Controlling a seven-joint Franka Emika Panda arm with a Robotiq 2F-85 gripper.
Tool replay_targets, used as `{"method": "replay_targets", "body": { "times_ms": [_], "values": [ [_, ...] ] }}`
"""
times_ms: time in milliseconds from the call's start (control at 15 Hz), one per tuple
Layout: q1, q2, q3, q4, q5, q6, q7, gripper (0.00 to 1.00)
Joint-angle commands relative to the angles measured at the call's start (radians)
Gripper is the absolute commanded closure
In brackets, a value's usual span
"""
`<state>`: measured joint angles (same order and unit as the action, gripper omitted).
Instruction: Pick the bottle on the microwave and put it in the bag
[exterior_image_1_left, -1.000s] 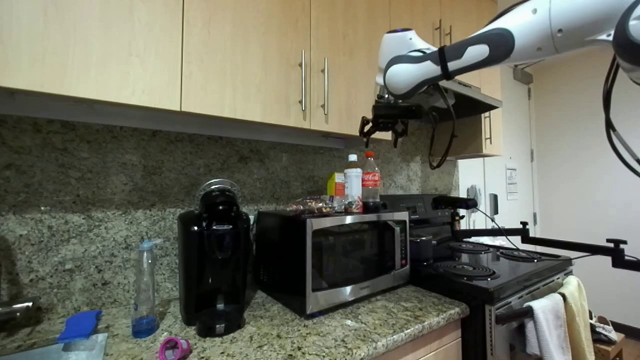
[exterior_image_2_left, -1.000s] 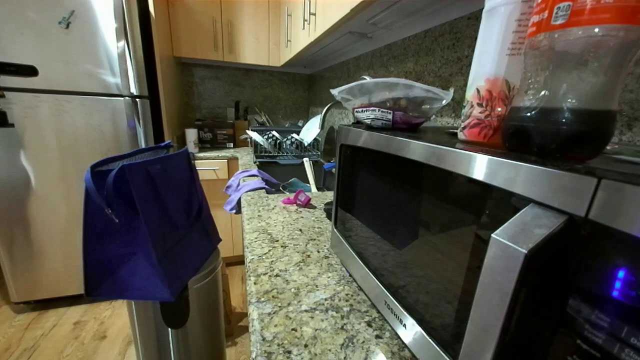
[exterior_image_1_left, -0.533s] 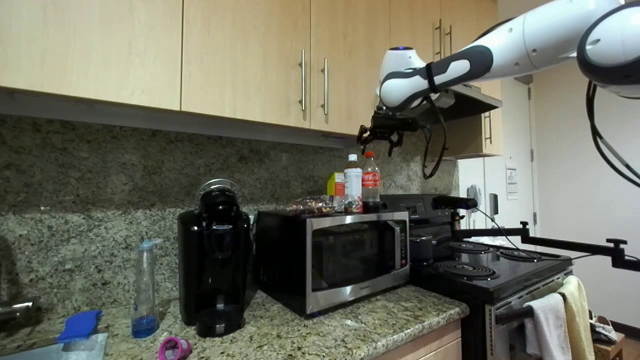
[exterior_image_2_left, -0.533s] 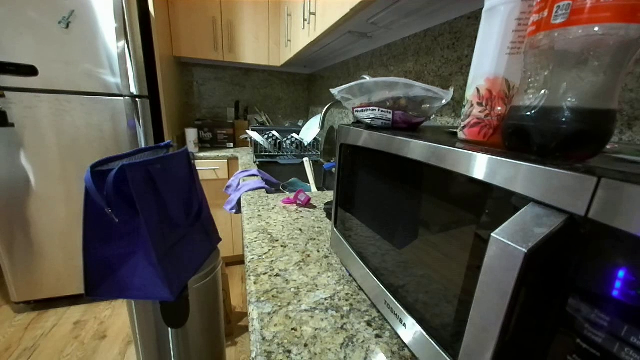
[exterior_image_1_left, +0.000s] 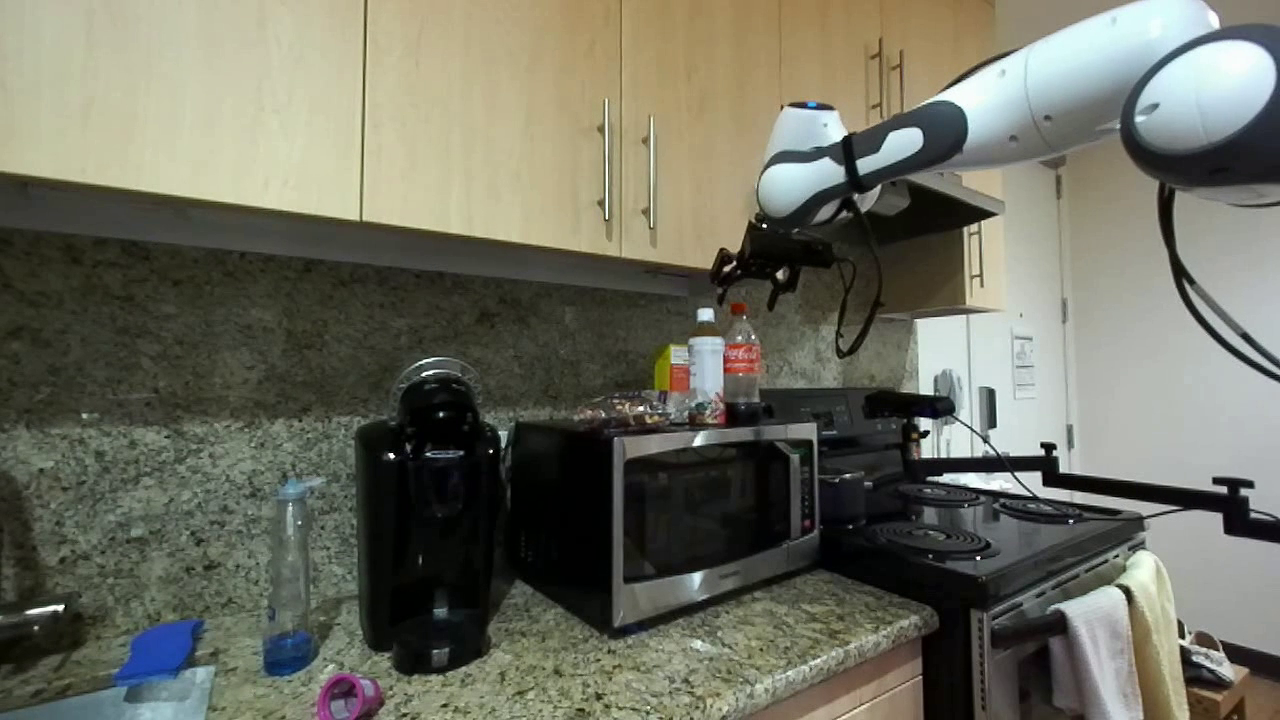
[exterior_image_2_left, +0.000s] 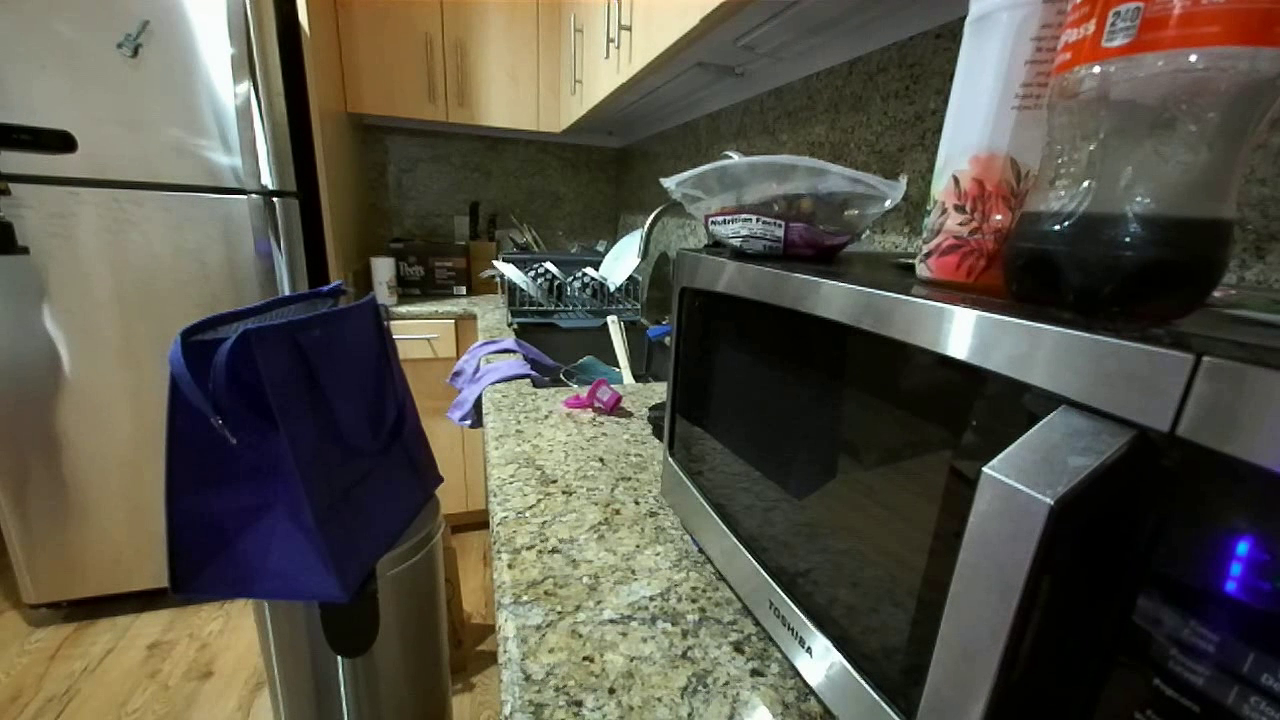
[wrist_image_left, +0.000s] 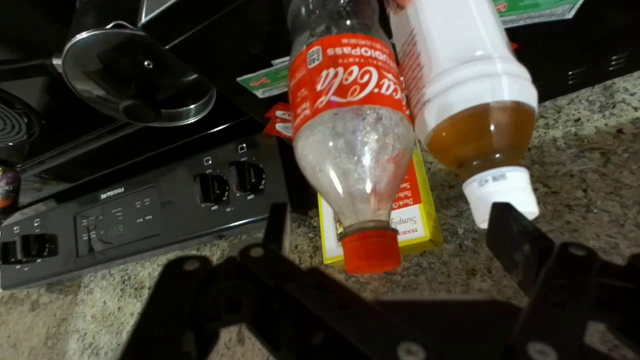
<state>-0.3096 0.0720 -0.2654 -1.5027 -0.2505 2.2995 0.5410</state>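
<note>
One gripper (exterior_image_1_left: 747, 300), jaws wide apart, hangs in an exterior view at twelve o'clock of the Coca-Cola bottle (exterior_image_1_left: 742, 368), upright on the microwave (exterior_image_1_left: 718, 510). The step seems to be lining up the grasp. Next likely calls for sinking around it, clear of the white bottle (exterior_image_1_left: 706, 372) at nine o'clock; the blue bag (exterior_image_2_left: 300, 460) comes later.

Glare streaks the refrigerator (exterior_image_2_left: 140, 320), shadow dims the upper backsplash (exterior_image_1_left: 300, 350), and the dark fingers (wrist_image_left: 517, 245) look soft.

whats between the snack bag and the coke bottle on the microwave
A white-sleeved bottle stands between the snack bag and the Coke bottle in both exterior views.
</note>
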Motion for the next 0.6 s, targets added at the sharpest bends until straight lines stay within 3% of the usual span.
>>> {"method": "replay_targets", "body": {
  "times_ms": [0,533],
  "values": [
    [-0.005,0.006,-0.019,0.024,-0.065,0.012,0.067,0.00],
    [-0.013,0.078,-0.020,0.077,0.071,0.049,-0.014,0.00]
  ]
}}
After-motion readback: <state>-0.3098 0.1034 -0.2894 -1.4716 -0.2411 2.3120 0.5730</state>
